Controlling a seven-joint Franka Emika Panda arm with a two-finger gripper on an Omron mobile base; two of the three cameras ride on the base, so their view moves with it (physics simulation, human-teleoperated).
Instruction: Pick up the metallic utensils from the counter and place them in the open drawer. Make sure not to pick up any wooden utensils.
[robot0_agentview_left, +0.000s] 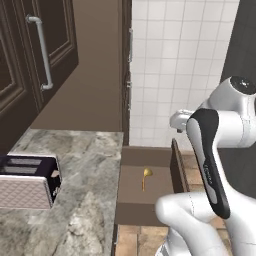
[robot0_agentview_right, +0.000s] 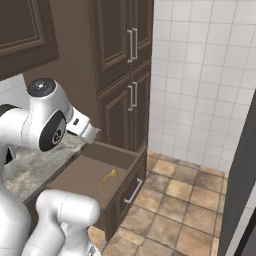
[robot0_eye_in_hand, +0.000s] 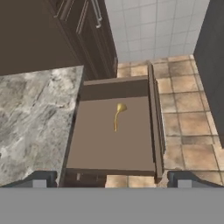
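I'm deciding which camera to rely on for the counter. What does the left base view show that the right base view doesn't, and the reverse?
Left base view alone: a pale boxy toaster with dark slots on the grey-brown marbled stone counter, and a long silver bar handle on a dark cabinet door. Right base view alone: the silver handle on the drawer's front and tall dark cabinet doors with paired silver handles. Both share the open dark brown wooden drawer, the small golden-yellow metallic spoon lying inside it, and white wall tiles.

The arm (robot0_agentview_left: 220, 150) is glossy white with rounded, bulging links. Dark caps cover its joints, and a black strip runs along one link. The fingers (robot0_eye_in_hand: 39, 180) are small, dark and blocky.
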